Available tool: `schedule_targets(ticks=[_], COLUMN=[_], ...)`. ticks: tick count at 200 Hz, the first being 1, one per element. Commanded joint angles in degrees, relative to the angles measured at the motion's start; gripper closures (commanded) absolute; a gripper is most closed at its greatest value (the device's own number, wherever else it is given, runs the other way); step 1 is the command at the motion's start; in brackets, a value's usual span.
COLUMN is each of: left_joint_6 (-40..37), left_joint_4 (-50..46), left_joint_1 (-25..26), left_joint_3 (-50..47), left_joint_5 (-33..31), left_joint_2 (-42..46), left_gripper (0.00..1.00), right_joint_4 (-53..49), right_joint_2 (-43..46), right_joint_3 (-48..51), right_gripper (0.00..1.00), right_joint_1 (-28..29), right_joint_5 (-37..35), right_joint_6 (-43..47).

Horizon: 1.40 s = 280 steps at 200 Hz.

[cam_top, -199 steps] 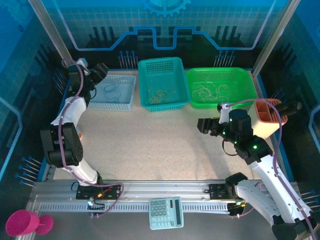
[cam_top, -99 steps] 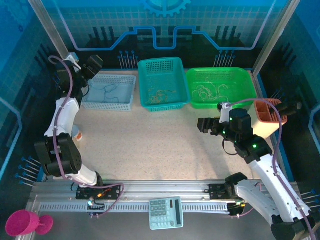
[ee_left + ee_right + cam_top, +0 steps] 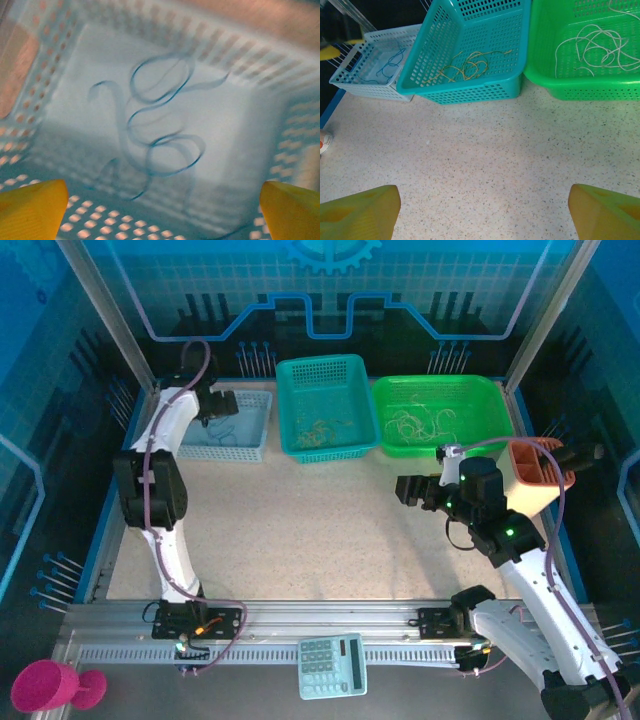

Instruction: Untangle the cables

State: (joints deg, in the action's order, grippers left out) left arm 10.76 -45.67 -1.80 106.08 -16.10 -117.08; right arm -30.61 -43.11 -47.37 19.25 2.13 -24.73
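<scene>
My left jaws: wide open, empty, over the far-left pale basket [image 3: 60,62] of blue cables [image 3: 150,142] | My right jaws: wide open, empty, above the worktop [image 3: 485,150] | Judgement: colours are kept in separate baskets so they stay untangled.

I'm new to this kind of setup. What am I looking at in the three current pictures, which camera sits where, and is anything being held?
A left arm and a right arm, both robotic, are bolted at the near edge of a speckled table. The overhead picture looks down from behind them. The other two come from a camera on each wrist, so the yellow tips at the bottom are that arm's own fingers. At the far edge stand a pale blue basket with blue cables, a teal basket with yellow cables and a green basket with white cables. The left tool hovers open over the pale blue basket; the right tool is open above bare table. Neither holds anything.
</scene>
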Motion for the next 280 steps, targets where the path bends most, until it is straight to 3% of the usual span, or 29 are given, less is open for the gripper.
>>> schedule_targets(ticks=[1, 12, 33, 71, 91, 110, 140, 175, 195, 217, 232, 250, 280], left_joint_6=[-10.20, -10.47, -6.09, -0.27, 1.16, 1.89, 3.13, 3.50, 1.63, -0.82, -2.75, -4.84, -5.20], left_joint_4=[-8.08, -8.81, -8.63, 0.94, 7.06, 14.48, 25.26, 34.91, 41.44, 54.16, 61.53, 66.39, 71.51], left_joint_1=[3.95, 4.96, 4.79, 4.79, 4.73, 4.79, 4.76, 4.79, 4.76, 4.79, 4.76, 4.61, 3.74], left_joint_3=[5.04, 5.80, 4.97, -2.84, -9.41, -17.80, -32.41, -47.87, -57.48, -70.17, -76.85, -80.84, -83.19], left_joint_5=[-18.71, -20.69, -13.09, 0.21, 5.92, 11.36, 15.67, 16.20, 13.60, 7.75, 2.64, -2.14, -2.75], left_joint_2=[-2.30, -3.09, -1.12, 9.86, 17.27, 25.75, 39.70, 52.72, 58.65, 64.78, 65.98, 63.81, 59.10], left_gripper=[0.01, 0.01, 0.01, 0.01, 0.01, 0.01, 0.01, 0.01, 0.01, 0.01, 0.01, 0.01, 0.01], right_joint_4=[-0.27, -0.08, 0.11, -0.33, -0.34, -0.08, 0.44, 2.78, 9.55, 16.22, 19.53, 33.72, 45.26], right_joint_2=[0.57, 0.58, 0.57, 1.27, 1.10, 0.82, -0.66, -5.35, -7.99, -12.86, -17.95, -22.79, -26.47], right_joint_3=[-1.93, -1.85, -1.67, -1.43, -0.99, -0.31, 0.92, 2.64, 6.69, 9.01, 9.10, 13.64, 15.12], right_gripper=[0.12, 0.12, 0.12, 0.12, 0.11, 0.00, 0.00, 0.00, 0.00, 0.00, 0.00, 0.00, 0.00], right_joint_1=[-0.96, -0.99, -1.04, -1.12, -1.31, -1.40, -1.52, -1.73, -1.80, -1.76, -1.76, -2.06, -3.59], right_joint_5=[1.17, 1.29, 1.40, 1.16, 1.03, 0.26, -2.07, -12.45, -18.18, -21.15, -28.19, -34.40, -36.15], right_joint_6=[0.51, 0.40, 0.38, 0.68, 1.10, 1.47, 2.07, 1.48, 0.97, 8.51, 10.18, 12.83, 17.03])
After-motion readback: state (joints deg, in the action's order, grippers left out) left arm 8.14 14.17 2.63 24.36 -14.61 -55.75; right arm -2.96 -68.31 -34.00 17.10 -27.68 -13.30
